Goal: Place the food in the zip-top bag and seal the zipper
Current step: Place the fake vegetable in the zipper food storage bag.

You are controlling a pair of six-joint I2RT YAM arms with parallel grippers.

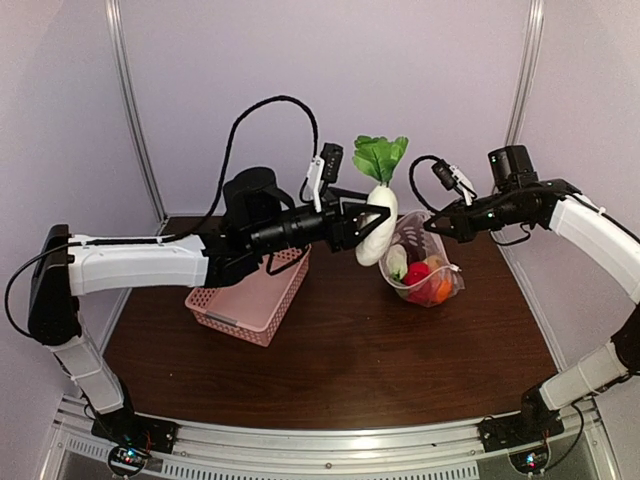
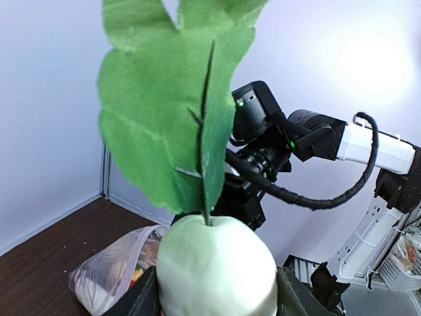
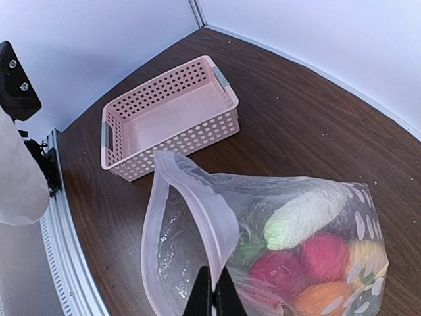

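My left gripper (image 1: 366, 222) is shut on a white radish (image 1: 376, 240) with green leaves (image 1: 380, 157), holding it in the air just left of the zip-top bag (image 1: 425, 268). In the left wrist view the radish (image 2: 217, 263) fills the space between the fingers (image 2: 139, 299). My right gripper (image 3: 214, 297) is shut on the bag's mouth edge, the zipper (image 3: 197, 201), and lifts it so the mouth gapes toward the radish. Inside the bag (image 3: 263, 197) lie another white radish (image 3: 306, 214), red food (image 3: 329, 253), an orange piece (image 3: 322, 297) and a yellow one (image 3: 371, 253).
A pink lattice basket (image 1: 250, 297) sits on the brown table (image 1: 350, 360) under my left arm; it shows bare inside (image 3: 164, 118). Metal frame posts and white walls close in the back and sides.
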